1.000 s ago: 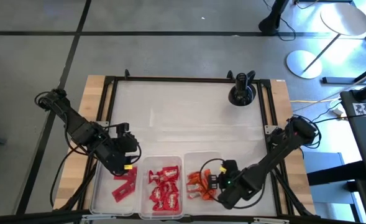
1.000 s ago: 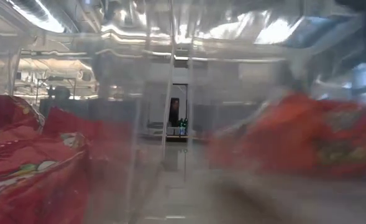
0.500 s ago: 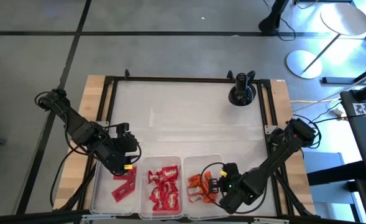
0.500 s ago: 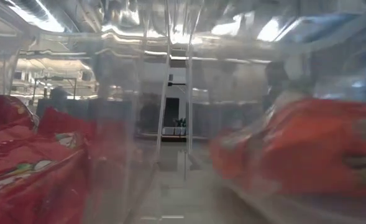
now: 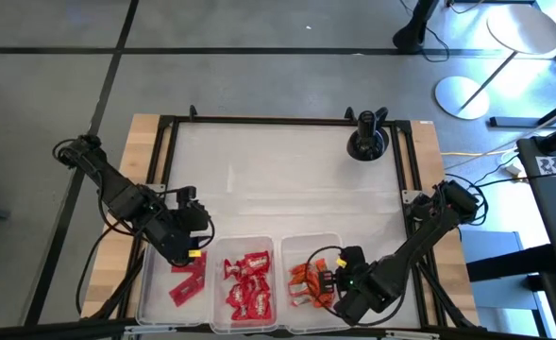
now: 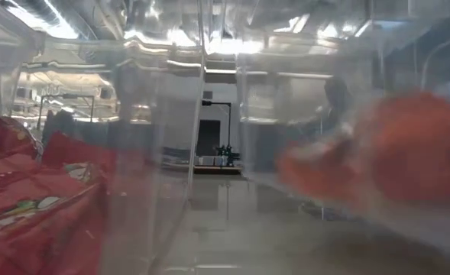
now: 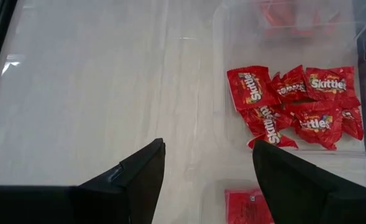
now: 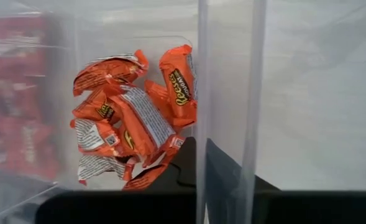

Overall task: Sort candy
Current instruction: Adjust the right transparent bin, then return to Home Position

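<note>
Left gripper (image 5: pixel 191 253): you have it over the left bin's far end, its two dark fingers (image 7: pixel 139 180) spread wide with nothing between them.
Left bin (image 5: pixel 148 293): clear plastic at the table's near edge; you can see flat red bars (image 5: pixel 190 280) inside, just beside the left gripper.
Middle bin (image 5: pixel 219 283): it holds the red packets (image 5: pixel 249 285), heaped together.
Packet writing: from the left wrist you can read "Skittles" in white on the red packets (image 7: pixel 294 106).
Right bin (image 5: pixel 292 247): it holds the orange pieces (image 5: pixel 306 280), bunched together.
Orange writing: from the right wrist you can read "Reese's" on one of the orange pieces (image 8: pixel 133 118); others show white backs with print too small to read.
Right gripper (image 5: pixel 328 281): you have it low at the right bin, fingers closed, above the orange pile; you cannot tell whether a piece is pinched.
In the way: the right bin's clear wall (image 8: pixel 229 93) stands across your right wrist view, and the bin walls blur the low view.
Table (image 5: pixel 287 179): pale top in a black frame.
Black stand (image 5: pixel 366 140): it sits at the far right of the table, well apart from the bins.
</note>
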`<state>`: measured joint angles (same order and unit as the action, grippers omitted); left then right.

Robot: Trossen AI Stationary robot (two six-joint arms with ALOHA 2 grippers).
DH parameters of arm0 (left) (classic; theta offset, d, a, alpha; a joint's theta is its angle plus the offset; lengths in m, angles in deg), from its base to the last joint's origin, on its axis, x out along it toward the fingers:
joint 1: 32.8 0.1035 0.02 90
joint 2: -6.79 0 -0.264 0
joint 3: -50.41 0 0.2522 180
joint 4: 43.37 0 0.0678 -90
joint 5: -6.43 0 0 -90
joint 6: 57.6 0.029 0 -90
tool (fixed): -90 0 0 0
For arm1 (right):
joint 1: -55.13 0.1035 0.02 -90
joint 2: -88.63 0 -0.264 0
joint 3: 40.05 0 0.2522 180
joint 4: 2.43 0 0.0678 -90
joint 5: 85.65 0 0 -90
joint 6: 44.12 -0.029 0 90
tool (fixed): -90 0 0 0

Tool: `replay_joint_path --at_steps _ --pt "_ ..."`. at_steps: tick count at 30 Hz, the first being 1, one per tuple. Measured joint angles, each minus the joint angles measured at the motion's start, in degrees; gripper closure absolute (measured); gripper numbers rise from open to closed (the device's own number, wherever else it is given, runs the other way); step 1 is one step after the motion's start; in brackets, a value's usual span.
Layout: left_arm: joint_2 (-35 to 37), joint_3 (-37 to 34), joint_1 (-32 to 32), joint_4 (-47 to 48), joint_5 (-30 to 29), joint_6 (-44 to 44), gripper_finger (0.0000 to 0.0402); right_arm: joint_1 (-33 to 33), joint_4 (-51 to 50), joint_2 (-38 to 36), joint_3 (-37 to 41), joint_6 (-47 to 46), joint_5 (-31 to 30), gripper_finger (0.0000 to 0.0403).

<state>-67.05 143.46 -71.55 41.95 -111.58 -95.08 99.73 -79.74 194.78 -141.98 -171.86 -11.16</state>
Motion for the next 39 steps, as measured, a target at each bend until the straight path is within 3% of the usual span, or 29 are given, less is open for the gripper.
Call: replay_joint_path --at_steps 21,30,35,39 --pt "0.0 0.0 0.07 -0.1 0.04 0.0 0.0169 0.09 1.05 2.56 0.07 -0.85 1.45 0.0383" --pt "0.0 0.0 0.07 -0.21 0.04 -0.08 0.0169 0.09 -1.05 2.54 -1.45 -0.94 1.09 0.0258" --pt "0.0 0.0 0.07 -0.21 0.04 -0.25 0.0169 0.08 -10.2 2.54 -8.37 -0.41 1.34 0.0186" --pt "0.0 0.0 0.07 -0.23 0.04 0.45 0.0169 0.02 -19.06 2.47 -17.19 2.42 2.08 0.0156"
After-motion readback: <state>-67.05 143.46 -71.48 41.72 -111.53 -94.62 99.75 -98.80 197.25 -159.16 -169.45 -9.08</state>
